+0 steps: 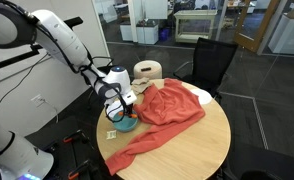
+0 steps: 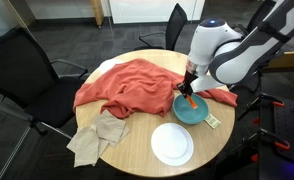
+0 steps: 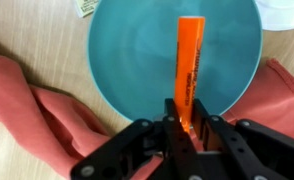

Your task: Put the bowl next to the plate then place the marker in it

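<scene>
The teal bowl (image 3: 157, 50) sits on the round wooden table, next to the white plate (image 2: 172, 143), whose edge shows at the wrist view's top right corner (image 3: 287, 12). My gripper (image 3: 185, 128) is shut on the orange marker (image 3: 187, 65) and holds it over the bowl, the marker's free end pointing into the bowl's middle. In both exterior views the gripper (image 2: 190, 92) hangs just above the bowl (image 2: 197, 110), which also shows by the table's edge (image 1: 125, 126).
A large red-orange cloth (image 2: 127, 85) covers much of the table and lies against the bowl's rim (image 3: 47, 110). A beige cloth (image 2: 95, 138) hangs at the table's edge. A small paper tag (image 3: 84, 6) lies beside the bowl. Black chairs (image 1: 212, 60) stand around.
</scene>
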`<move>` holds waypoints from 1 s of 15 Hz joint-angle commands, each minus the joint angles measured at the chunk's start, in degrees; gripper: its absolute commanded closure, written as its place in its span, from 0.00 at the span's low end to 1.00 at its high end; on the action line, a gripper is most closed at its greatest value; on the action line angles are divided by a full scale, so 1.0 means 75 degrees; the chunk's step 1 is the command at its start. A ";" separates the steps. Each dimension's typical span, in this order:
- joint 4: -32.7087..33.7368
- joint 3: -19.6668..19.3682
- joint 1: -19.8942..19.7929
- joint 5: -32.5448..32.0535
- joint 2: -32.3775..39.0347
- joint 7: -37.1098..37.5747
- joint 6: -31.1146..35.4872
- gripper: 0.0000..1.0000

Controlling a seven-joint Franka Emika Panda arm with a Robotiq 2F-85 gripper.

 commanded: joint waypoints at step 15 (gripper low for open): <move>0.0320 -0.0060 0.0064 0.0070 0.0109 -0.0075 -0.0521 0.00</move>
